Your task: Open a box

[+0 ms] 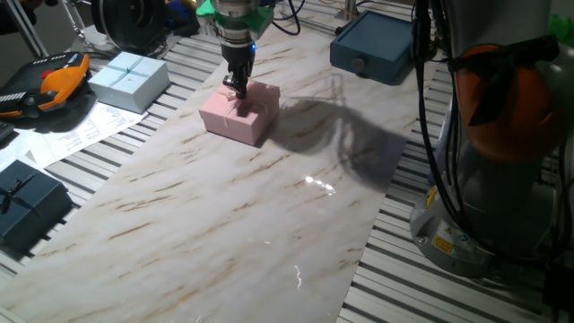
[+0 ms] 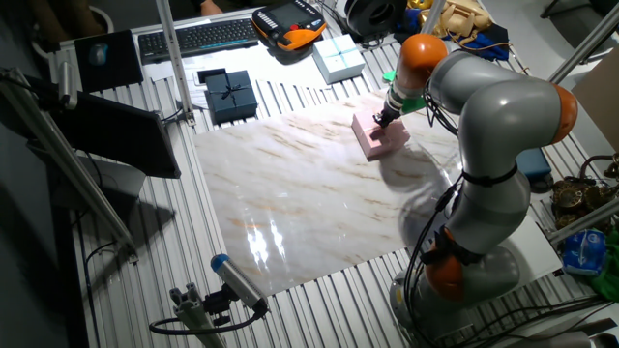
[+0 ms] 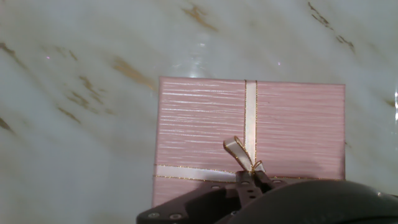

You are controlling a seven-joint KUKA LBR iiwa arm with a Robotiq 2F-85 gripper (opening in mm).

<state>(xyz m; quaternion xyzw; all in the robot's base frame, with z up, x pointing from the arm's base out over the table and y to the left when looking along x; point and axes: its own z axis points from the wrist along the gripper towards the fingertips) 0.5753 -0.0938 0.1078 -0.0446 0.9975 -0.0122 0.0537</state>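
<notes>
The pale-pink box (image 1: 244,118) sits on the marble tabletop (image 1: 224,215), toward its far side, with its lid on. It also shows in the other fixed view (image 2: 379,139) and in the hand view (image 3: 199,124). A cream ribbon crosses the lid and ends in a small bow (image 3: 239,150). My gripper (image 1: 237,91) points straight down onto the lid. In the hand view the gripper (image 3: 253,179) has its fingertips pinched together at the base of the bow. It shows in the other fixed view (image 2: 381,122) too.
A light blue gift box (image 1: 130,79) lies to the left on papers. A dark blue box (image 1: 27,208) sits at the left edge, and a dark blue case (image 1: 377,49) at the back right. An orange-black pendant (image 1: 54,81) lies far left. The arm's base (image 1: 493,179) stands at the right.
</notes>
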